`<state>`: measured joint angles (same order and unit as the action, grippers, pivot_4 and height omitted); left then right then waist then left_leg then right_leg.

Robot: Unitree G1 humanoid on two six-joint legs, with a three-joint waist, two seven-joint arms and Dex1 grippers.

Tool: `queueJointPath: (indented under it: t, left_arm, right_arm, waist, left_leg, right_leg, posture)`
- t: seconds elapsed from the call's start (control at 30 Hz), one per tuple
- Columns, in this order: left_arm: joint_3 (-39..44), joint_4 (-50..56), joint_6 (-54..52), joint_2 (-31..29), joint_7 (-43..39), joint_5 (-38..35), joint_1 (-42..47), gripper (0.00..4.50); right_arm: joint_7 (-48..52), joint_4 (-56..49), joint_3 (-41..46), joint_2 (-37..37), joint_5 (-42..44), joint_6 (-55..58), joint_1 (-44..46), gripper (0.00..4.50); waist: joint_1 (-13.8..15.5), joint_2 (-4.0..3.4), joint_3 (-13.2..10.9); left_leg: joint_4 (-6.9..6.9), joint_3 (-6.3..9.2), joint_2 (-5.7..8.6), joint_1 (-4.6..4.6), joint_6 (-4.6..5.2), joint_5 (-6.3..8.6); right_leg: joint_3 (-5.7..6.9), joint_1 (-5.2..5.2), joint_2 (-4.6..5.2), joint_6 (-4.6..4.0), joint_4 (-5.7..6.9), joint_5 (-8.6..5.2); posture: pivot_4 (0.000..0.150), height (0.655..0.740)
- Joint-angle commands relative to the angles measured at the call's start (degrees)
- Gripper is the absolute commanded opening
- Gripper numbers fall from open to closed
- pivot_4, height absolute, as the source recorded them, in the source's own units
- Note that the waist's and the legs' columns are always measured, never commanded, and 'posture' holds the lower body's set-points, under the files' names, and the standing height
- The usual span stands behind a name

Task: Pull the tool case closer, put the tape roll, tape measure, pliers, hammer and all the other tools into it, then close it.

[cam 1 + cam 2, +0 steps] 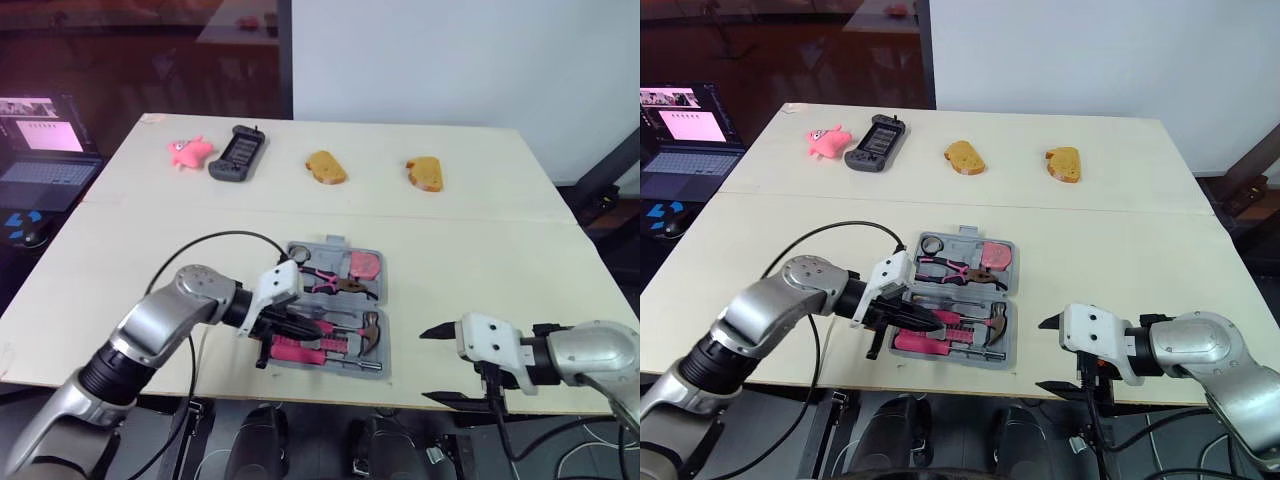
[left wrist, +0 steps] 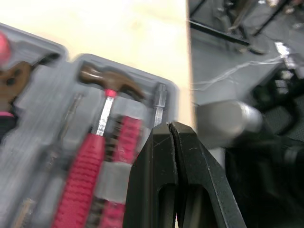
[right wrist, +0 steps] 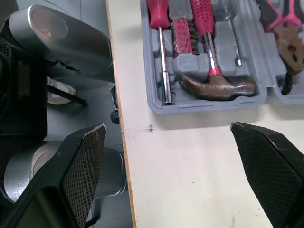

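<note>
On the desk (image 1: 480, 250), at its near edge, lies the open grey tool case (image 3: 213, 103). The laptop (image 1: 45, 150) beside the desk shows text too small to read. Right end effector (image 3: 167, 127): spread wide, just beside the case. Left end effector (image 2: 171, 124): pressed shut over the pink handles, apparently gripping nothing. Hammer (image 3: 216, 85) and pliers (image 1: 325, 280) sit inside.

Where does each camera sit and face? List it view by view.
Left eye view: on the head, facing forward and down at the table and tool case; left arm and right arm show.
Right eye view: beside it, same scene.
Left wrist view: on the left wrist, facing along the shut left gripper at the hammer.
Right wrist view: on the right wrist, facing past the open right gripper at the tool case's corner.
Both wrist views see the hammer.
</note>
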<state>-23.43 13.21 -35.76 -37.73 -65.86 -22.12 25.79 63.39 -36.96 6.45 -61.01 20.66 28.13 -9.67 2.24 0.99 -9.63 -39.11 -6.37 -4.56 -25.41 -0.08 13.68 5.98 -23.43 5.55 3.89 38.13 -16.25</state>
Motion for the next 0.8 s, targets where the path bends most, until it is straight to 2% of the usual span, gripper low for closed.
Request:
queueJointPath:
  t: [0.03, 0.43, 0.8]
  left_arm:
    - [-0.78, -1.47, 4.05, 1.05, 0.87, 3.24, -0.47, 0.05]
    - [-4.84, -7.41, 11.82, 3.69, 0.46, 11.38, -2.28, 0.05]
    - [-8.47, -11.97, 18.51, 3.44, -0.14, 18.74, -5.18, 0.05]
  right_arm:
    - [-0.22, -2.11, 1.9, -0.79, 0.94, 0.57, 0.56, 4.5]
    - [-0.96, -2.66, 2.46, -0.65, 0.96, 1.83, 0.78, 4.5]
    - [-1.32, -2.79, 2.88, -0.81, 0.74, 2.36, 0.3, 4.5]
  waist:
    - [0.03, 0.0, 0.0]
    - [0.0, 0.0, 0.0]
    - [-0.02, -0.07, 0.04]
  left_leg:
    - [0.01, 0.0, 0.0, 0.0, 0.0, 0.0]
    - [0.02, 0.0, -0.01, 0.0, 0.01, 0.0]
    - [0.03, 0.01, -0.04, 0.01, 0.02, 0.01]
  right_leg:
    - [0.0, 0.0, 0.0, 0.0, 0.0, 0.0]
    - [0.01, 0.0, 0.01, 0.01, 0.0, 0.0]
    - [0.03, 0.0, 0.02, 0.0, -0.02, 0.0]
  posture:
    - [0.15, 0.7188]
    - [0.15, 0.7188]
    - [0.15, 0.7188]
